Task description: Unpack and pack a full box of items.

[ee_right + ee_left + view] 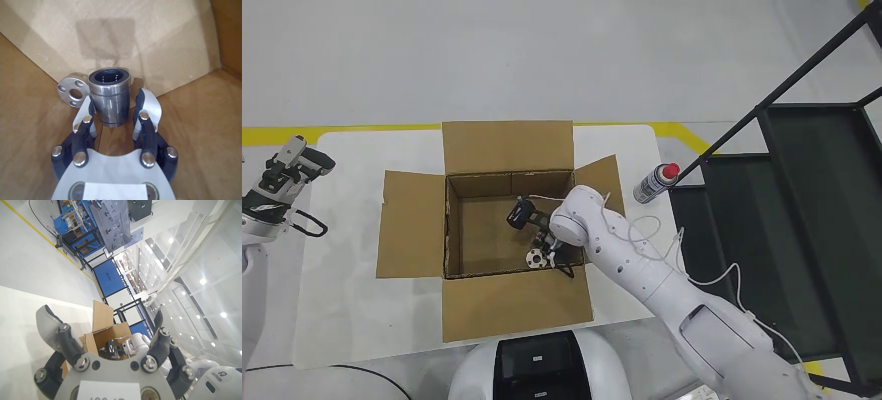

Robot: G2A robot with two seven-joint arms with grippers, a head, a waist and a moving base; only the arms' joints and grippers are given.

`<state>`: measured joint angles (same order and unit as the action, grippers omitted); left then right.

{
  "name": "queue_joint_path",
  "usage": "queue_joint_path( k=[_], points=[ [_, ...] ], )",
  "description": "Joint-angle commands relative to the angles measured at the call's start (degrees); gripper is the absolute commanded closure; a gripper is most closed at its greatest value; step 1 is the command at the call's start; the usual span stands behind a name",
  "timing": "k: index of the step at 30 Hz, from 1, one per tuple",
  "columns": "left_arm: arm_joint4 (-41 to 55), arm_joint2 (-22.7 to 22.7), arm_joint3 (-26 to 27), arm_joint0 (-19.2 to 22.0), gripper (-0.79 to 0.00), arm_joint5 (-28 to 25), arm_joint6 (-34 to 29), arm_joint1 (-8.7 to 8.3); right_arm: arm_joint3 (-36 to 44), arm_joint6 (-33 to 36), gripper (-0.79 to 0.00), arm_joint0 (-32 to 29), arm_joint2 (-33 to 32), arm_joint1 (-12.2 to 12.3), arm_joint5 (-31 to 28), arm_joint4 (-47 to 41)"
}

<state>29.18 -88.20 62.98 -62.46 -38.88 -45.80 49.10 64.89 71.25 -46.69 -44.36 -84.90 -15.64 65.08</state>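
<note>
The cardboard box [508,146] sat open in the middle of the table [352,290], all four flaps folded outward. The right arm reached down into it, with the right gripper [542,248] low in the near right corner of the box.

In the right wrist view, the right gripper [115,98] had its fingers spread on either side of a metal cylinder [109,98]. The cylinder had a hollow dark bore and lay on the box floor [37,132]. A gap showed between one pad [140,100] and the cylinder. The other pad looked to be touching it, though that was hard to judge. Just beside the cylinder, a round metal disc [71,92] with several holes leaned toward the box wall.

The left gripper [287,175] hung at the table's far left edge, well apart from the box. In its own wrist view, the left gripper [103,314] was wide open with nothing between its fingers.

A spray can [655,183] with a red cap was on the table near the box's right flap.
</note>
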Motion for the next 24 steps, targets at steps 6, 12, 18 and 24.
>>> queue_joint_path(
  k=[6,12,18,24],
  points=[
    [0.00,0.00,0.00,0.00,-0.785,0.00,0.00,0.00,-0.58,-0.95,-0.514,1.09,0.22,-0.26,1.23,0.75],
    [0.00,0.00,0.00,0.00,-0.785,0.00,0.00,0.00,-1.40,-1.51,-0.526,1.18,0.31,-0.31,1.59,1.36],
    [0.00,0.00,0.00,0.00,-0.785,0.00,0.00,0.00,-2.30,-1.52,-0.529,1.26,0.93,-0.59,1.83,1.42],
    [0.00,0.00,0.00,0.00,-0.785,0.00,0.00,0.00,-2.35,-1.69,-0.406,1.35,1.27,-0.73,3.37,2.82]
  ],
)
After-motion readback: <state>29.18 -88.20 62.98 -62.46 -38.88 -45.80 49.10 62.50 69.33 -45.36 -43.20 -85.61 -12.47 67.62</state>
